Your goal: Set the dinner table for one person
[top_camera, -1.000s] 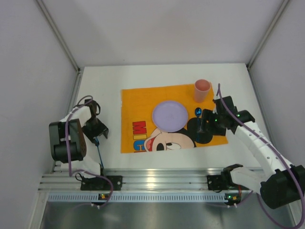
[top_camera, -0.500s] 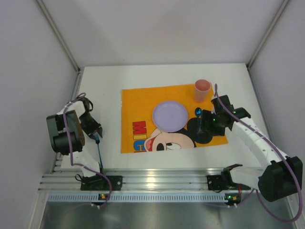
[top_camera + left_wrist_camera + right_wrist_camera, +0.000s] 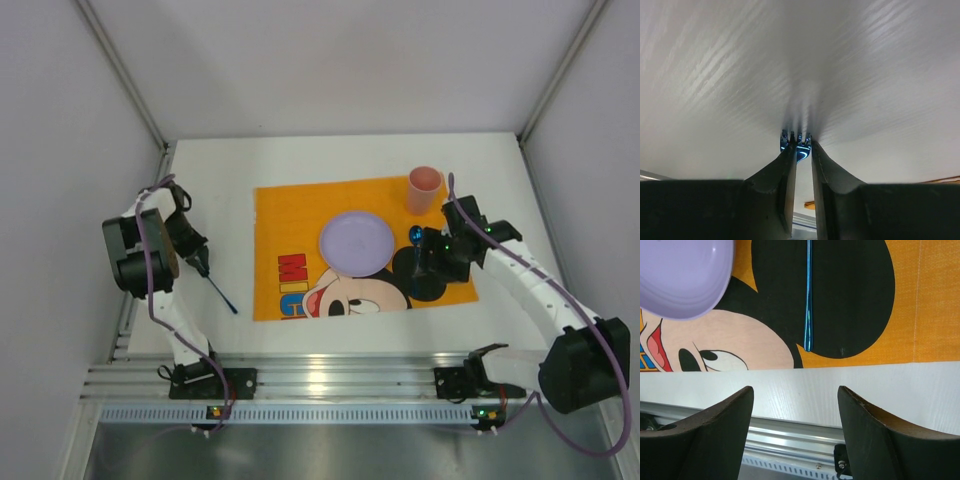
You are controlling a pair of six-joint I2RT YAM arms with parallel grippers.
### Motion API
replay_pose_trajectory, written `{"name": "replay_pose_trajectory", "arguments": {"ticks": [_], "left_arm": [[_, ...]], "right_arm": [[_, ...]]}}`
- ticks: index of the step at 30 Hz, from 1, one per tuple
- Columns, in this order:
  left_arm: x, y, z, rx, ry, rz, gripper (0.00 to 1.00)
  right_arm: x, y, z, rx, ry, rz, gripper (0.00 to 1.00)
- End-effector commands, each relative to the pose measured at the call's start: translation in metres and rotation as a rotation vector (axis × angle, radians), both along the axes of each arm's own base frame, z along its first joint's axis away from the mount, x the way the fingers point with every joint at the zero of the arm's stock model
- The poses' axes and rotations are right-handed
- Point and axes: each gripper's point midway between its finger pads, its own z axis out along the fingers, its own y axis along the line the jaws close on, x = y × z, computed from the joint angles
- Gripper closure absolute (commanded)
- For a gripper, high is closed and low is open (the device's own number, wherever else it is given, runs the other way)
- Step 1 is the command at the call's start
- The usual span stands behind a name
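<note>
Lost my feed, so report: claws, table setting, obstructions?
Left claw pinching blue fork over dinner table. Right claw open by spoon on placemat. Plate, cup set. Nothing blocking.

Bright, even light falls from above on the worktop (image 3: 210,180), leaving only short, soft shadows under my arms. The metal rail (image 3: 320,375) at the near edge glares white. In my left wrist view the surface smears into streaks. My left tool (image 3: 801,150) is a dark, soft-edged silhouette, and the blue fork (image 3: 796,141) glints at its tip. My right tool (image 3: 795,395) is dark too, while the placemat (image 3: 935,300) beyond it is sharp.
</note>
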Motion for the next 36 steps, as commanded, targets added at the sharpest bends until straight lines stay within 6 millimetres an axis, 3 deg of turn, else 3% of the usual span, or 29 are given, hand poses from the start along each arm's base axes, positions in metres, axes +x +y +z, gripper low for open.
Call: {"name": "replay_pose_trajectory", "arguments": {"ticks": [1,3,4,6,7,9,10,13,16,19,23,25,27,30,36], "left_arm": [[0.106,0.041,-0.035,0.136,-0.299,0.054,0.77],[0.12,0.039,-0.038,0.129,-0.293,0.037,0.77],[0.143,0.039,-0.026,0.123,-0.351,0.025,0.77],[0.16,0.032,-0.024,0.104,-0.366,-0.01,0.77],[0.183,0.033,-0.005,0.109,-0.427,-0.025,0.76],[0.198,0.024,0.009,0.104,-0.46,-0.074,0.75],[0.214,0.023,0.028,0.116,-0.512,-0.094,0.74],[0.227,0.007,0.06,0.094,-0.573,-0.16,0.71],[0.222,-0.003,0.084,0.121,-0.597,-0.213,0.68],[0.208,-0.01,0.09,0.124,-0.589,-0.256,0.67],[0.189,-0.002,0.093,0.2,-0.56,-0.277,0.64],[0.181,0.004,0.092,0.238,-0.538,-0.289,0.47],[0.177,0.009,0.088,0.264,-0.519,-0.299,0.41],[0.176,0.013,0.081,0.274,-0.498,-0.312,0.39],[0.182,0.016,0.048,0.271,-0.456,-0.32,0.43]], "right_arm": [[0.017,0.001,0.016,0.012,-0.053,-0.025,0.32],[0.019,0.002,0.018,0.014,-0.054,-0.024,0.32],[0.02,0.002,0.018,0.014,-0.052,-0.026,0.32],[0.022,0.003,0.022,0.016,-0.058,-0.024,0.32],[0.022,0.003,0.023,0.015,-0.057,-0.022,0.32],[0.024,0.002,0.027,0.013,-0.065,-0.024,0.32],[0.024,0.002,0.028,0.013,-0.064,-0.024,0.32],[0.025,0.003,0.031,0.014,-0.072,-0.023,0.32],[0.025,0.004,0.035,0.022,-0.082,-0.019,0.32],[0.026,0.004,0.04,0.025,-0.093,-0.013,0.32],[0.026,0.002,0.047,0.015,-0.109,-0.006,0.32],[0.023,0.0,0.05,0.011,-0.115,-0.002,0.32],[0.021,-0.001,0.051,0.009,-0.116,-0.002,0.32],[0.015,-0.005,0.051,-0.002,-0.111,-0.006,0.32],[0.005,-0.009,0.049,-0.011,-0.103,-0.019,0.32]]}}
